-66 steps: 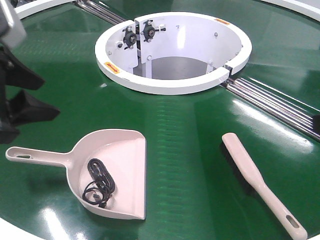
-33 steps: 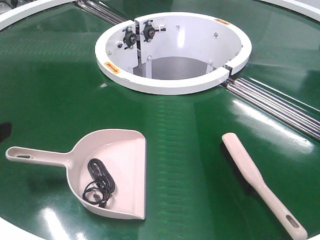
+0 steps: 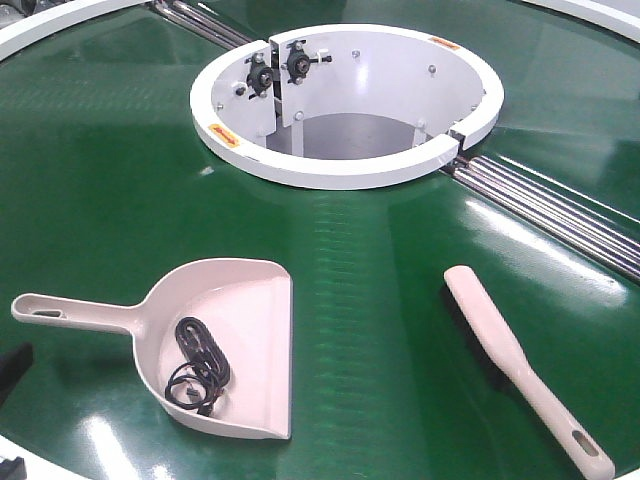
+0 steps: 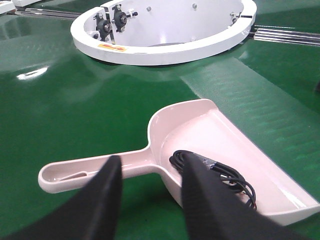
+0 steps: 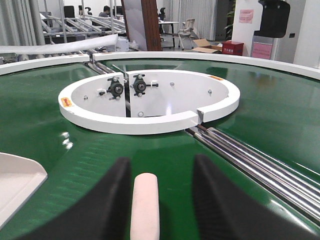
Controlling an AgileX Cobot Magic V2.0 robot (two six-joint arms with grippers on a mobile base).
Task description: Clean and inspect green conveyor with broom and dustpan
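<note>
The dustpan lies on the green conveyor at the front left, handle pointing left, with a coiled black cable inside it. The broom lies at the front right, handle toward the near edge. In the left wrist view my left gripper is open, its jaws hovering over where the handle joins the dustpan. In the right wrist view my right gripper is open, with the broom lying between its jaws, nearer the left one.
The large white central ring stands behind both tools. Steel rollers run from the ring toward the right. A dark part of the left arm shows at the lower left edge. A white rim borders the belt at far left.
The left arm has left the upper left of the front view and now only peeks in at the lower left edge. Dustpan and broom have not moved.
</note>
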